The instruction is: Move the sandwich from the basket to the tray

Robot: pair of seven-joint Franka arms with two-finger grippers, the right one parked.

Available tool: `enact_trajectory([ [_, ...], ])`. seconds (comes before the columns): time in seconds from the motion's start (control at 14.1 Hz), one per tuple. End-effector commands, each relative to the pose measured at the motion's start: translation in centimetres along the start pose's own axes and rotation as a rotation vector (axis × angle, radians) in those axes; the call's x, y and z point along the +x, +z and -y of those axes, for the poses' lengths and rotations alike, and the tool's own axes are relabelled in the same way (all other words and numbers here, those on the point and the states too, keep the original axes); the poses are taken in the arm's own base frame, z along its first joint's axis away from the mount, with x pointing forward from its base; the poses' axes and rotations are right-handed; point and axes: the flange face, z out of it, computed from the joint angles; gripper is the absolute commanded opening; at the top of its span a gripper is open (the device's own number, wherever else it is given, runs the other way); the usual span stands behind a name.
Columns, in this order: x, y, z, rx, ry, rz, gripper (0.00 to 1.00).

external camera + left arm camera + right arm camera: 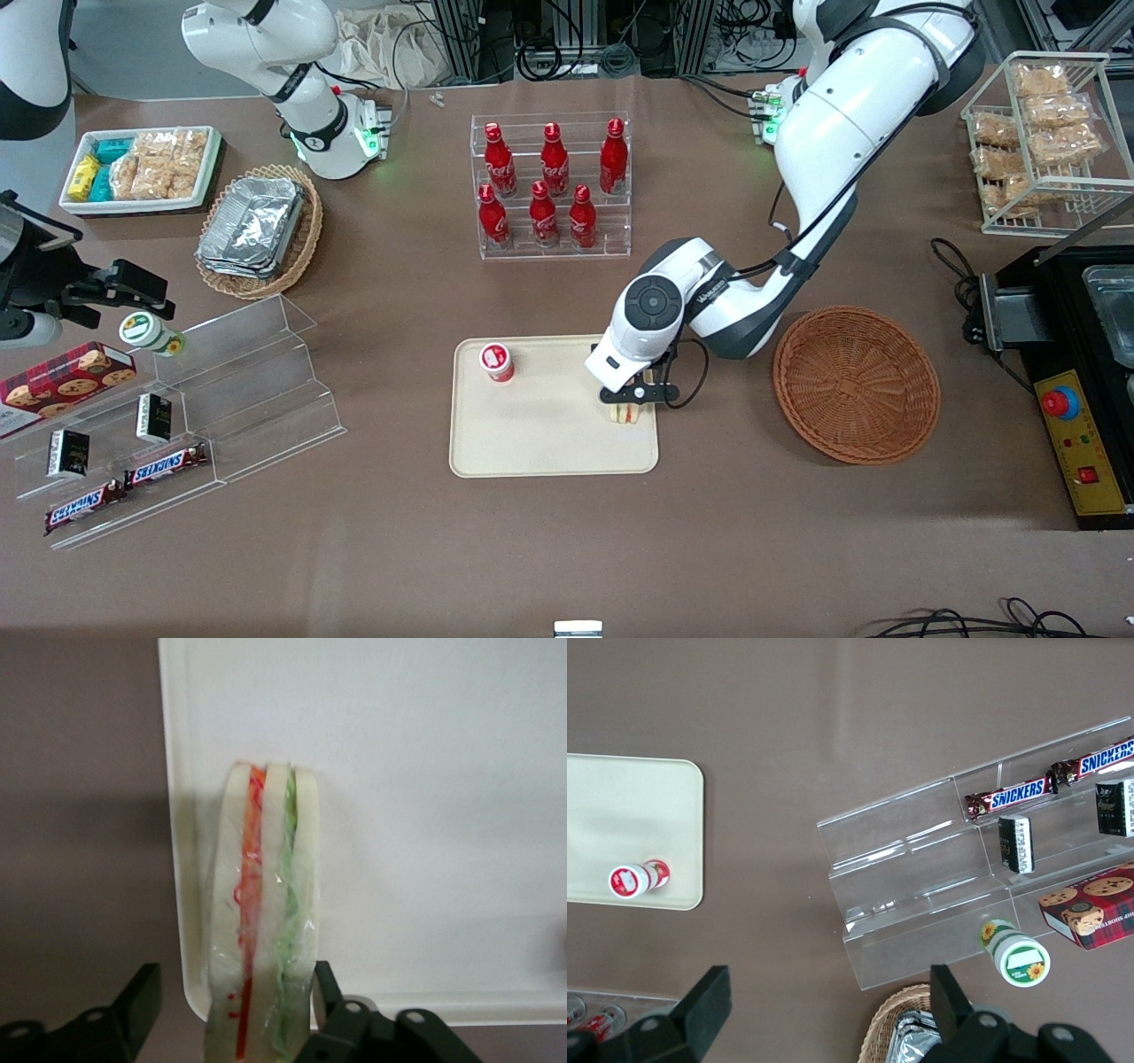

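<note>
Looking first at the fingers (133, 1001), we see them spread apart, one on each side of the sandwich (261, 921), and there is a clear gap between at least one finger and the bread, so nothing is pinched. The gripper (640, 395) hangs just above the sandwich. The sandwich stands on its edge on the beige tray (532, 443), close to the tray's rim at the end toward the round wicker basket (856, 383). Its orange and green filling layers are visible between the pale slices of bread, and a clear wrap seems to cover it.

On the same tray, well apart from the sandwich, stands a small red and white cup (497, 361). The basket beside the tray holds nothing.

We judge that the main part of the task is done: the sandwich is out of the basket and rests on the tray, with the fingers released. What is left, in our opinion, is only to lift the arm away without knocking the sandwich over, because it stands on a narrow edge.
</note>
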Motion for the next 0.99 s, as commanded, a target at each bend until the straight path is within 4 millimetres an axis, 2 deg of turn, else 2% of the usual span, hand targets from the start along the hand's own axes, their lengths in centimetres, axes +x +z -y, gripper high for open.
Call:
enact_trajectory([
  [0.0, 0.2, -5.0, 0.5, 0.020, -0.003, -0.060, 1.00],
  [0.14, 0.5, -7.5, 0.7, 0.016, -0.011, -0.095, 1.00],
  [0.28, 1.8, -10.3, 2.5, 0.016, -0.049, -0.141, 1.00],
  [0.42, 1.7, -13.4, 4.0, 0.050, -0.067, -0.157, 1.00],
  [0.64, 3.0, -19.3, 9.0, 0.051, -0.155, -0.186, 1.00],
  [0.85, 3.3, -23.2, 13.6, 0.045, -0.198, -0.140, 1.00],
  [0.92, 3.5, -24.7, 15.8, 0.038, -0.200, -0.127, 1.00],
])
